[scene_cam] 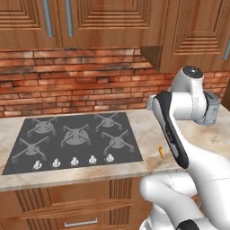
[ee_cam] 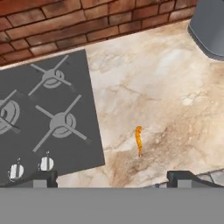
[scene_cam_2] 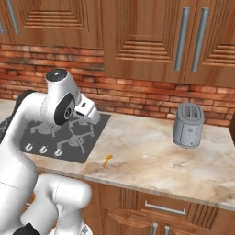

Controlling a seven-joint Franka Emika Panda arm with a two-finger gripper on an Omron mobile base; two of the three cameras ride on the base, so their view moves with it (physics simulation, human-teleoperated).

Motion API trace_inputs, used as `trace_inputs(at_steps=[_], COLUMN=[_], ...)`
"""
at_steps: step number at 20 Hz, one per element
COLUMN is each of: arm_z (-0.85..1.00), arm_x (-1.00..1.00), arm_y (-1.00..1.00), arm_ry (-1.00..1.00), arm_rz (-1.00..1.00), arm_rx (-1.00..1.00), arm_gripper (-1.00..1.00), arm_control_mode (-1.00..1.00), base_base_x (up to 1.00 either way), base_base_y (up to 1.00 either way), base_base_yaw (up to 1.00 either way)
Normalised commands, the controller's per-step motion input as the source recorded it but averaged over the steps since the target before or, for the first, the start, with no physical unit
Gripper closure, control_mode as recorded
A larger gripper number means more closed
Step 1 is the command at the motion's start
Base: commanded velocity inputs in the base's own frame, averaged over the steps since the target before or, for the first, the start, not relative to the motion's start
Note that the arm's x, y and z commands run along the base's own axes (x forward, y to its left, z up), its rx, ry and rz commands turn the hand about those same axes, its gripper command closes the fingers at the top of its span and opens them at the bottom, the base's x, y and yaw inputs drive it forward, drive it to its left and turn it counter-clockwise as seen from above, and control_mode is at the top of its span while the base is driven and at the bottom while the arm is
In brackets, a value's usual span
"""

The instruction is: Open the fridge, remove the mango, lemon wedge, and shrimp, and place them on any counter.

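Observation:
A tiny curled orange shrimp (ee_cam: 138, 139) lies on the beige marbled counter (ee_cam: 162, 87), just right of the black cooktop (ee_cam: 43, 109). It also lies near the counter's front edge in the base views (scene_cam: 160, 152) (scene_cam_2: 107, 159). My gripper (ee_cam: 113, 178) hovers above the counter, open, with nothing between its fingertips (ee_cam: 41, 177). The shrimp sits apart from them, a little ahead and slightly toward the right finger. The fridge, the mango and the lemon wedge are out of view.
A grey toaster (scene_cam_2: 188, 125) stands on the counter to the right, near the brick wall (scene_cam_2: 137, 96). The cooktop (scene_cam: 72, 139) has a row of knobs along its front. Wooden cabinets hang overhead and sit below the counter.

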Motion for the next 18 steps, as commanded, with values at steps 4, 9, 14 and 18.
trace_inputs(at_steps=[4,9,14,18], arm_z=[0.61,0.3,0.01,0.0], arm_x=[-0.59,-0.5,-0.61,-0.61], arm_y=[0.11,0.09,0.01,0.03], arm_ry=[0.0,0.0,0.0,0.0], arm_rz=[0.06,0.08,0.11,0.14], arm_rx=[-0.1,-0.08,-0.04,-0.02], arm_gripper=[-1.0,-1.0,-1.0,-1.0], arm_control_mode=[-1.0,-1.0,-1.0,-1.0], base_base_x=[0.0,0.0,0.0,0.0], base_base_y=[0.0,0.0,0.0,0.0], base_base_yaw=[0.0,0.0,0.0,0.0])
